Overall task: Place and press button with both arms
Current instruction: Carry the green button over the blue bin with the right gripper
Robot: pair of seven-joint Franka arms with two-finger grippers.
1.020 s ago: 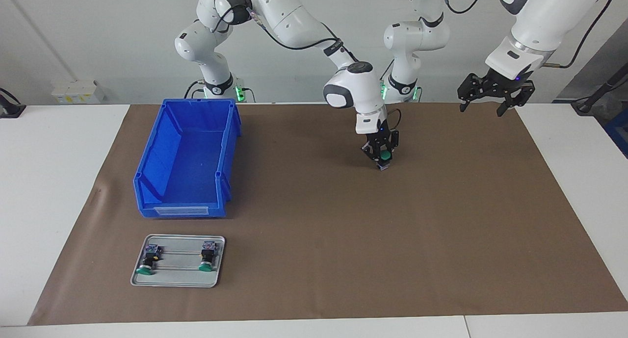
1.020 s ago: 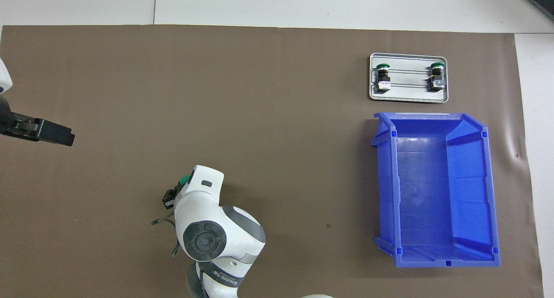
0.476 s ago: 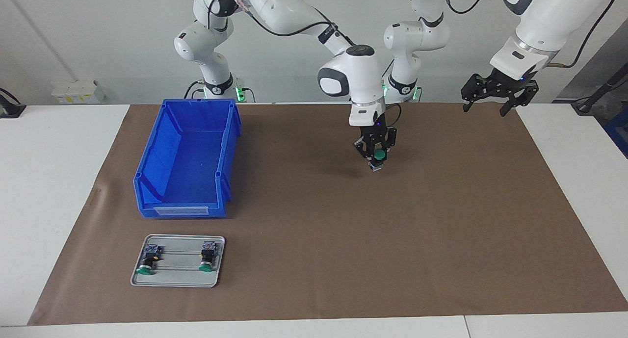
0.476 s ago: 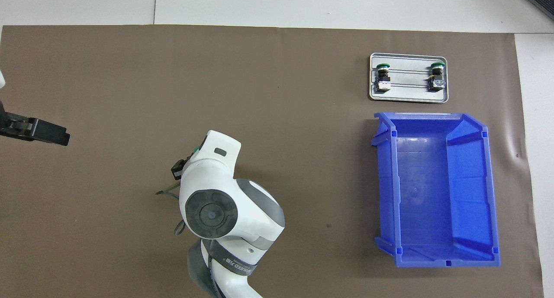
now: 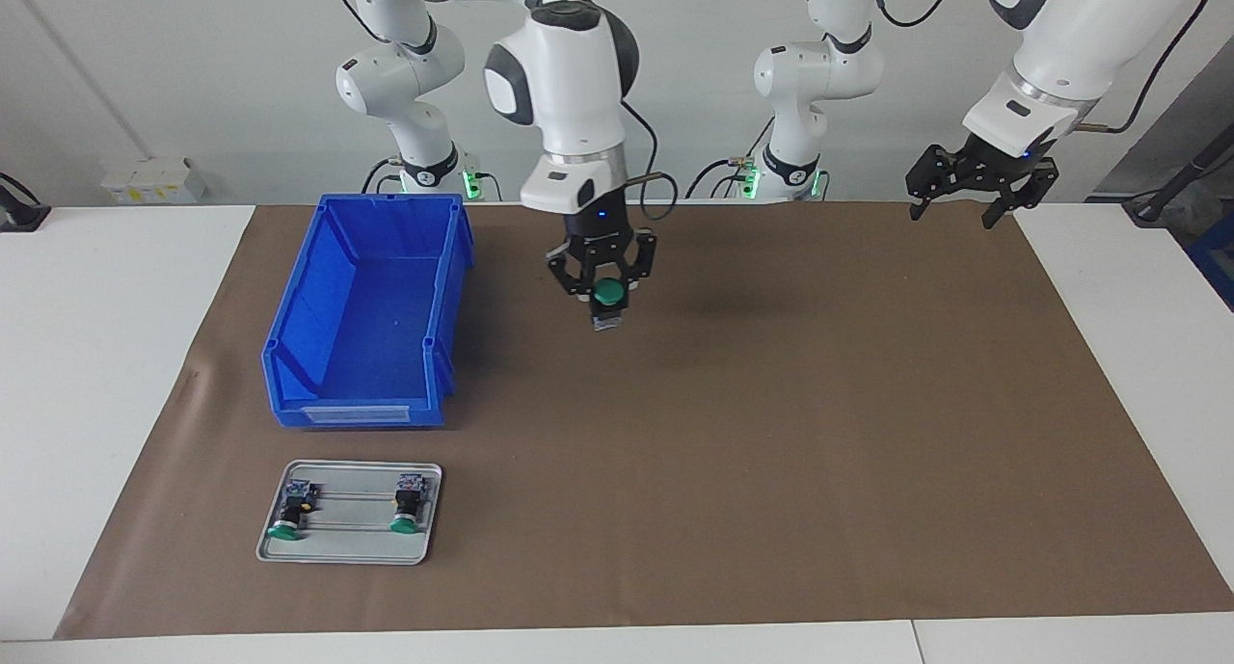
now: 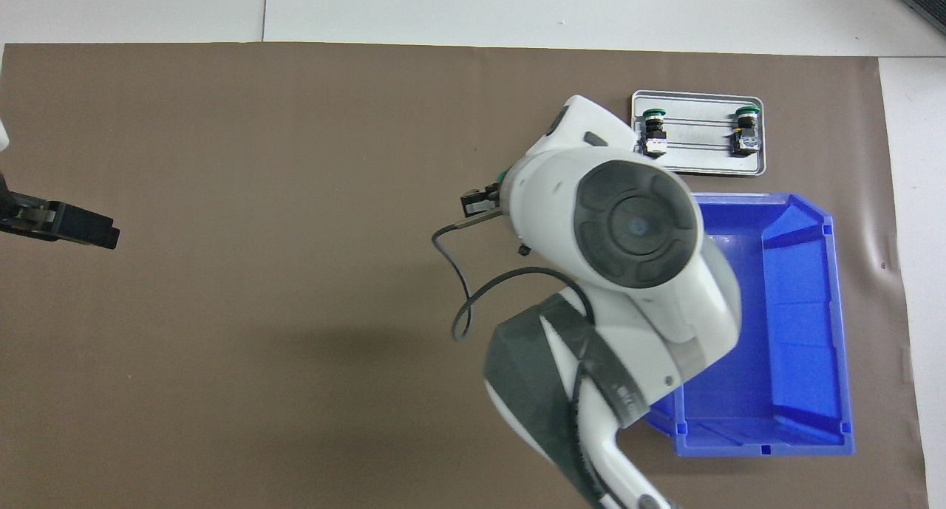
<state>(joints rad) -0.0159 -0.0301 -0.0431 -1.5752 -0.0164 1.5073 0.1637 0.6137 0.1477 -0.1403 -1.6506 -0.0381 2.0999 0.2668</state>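
Observation:
My right gripper (image 5: 604, 307) hangs in the air over the brown mat beside the blue bin, shut on the button (image 5: 606, 295). The button's green cap faces the facing camera and its silvery base points down. In the overhead view the right arm's wrist covers the grip; only a black finger link (image 6: 477, 200) shows. My left gripper (image 5: 972, 198) waits, open and holding nothing, above the mat's edge at the left arm's end (image 6: 77, 227).
A blue bin (image 5: 289, 317) (image 6: 805, 258) stands at the right arm's end. Farther from the robots lies a grey tray (image 5: 349, 548) (image 6: 698, 165) with two more green-capped buttons (image 5: 404, 508) (image 5: 290, 514), one with a yellow spot.
The right arm has swung the held button from above the mat's middle toward the blue bin and risen higher. The left gripper has hardly moved.

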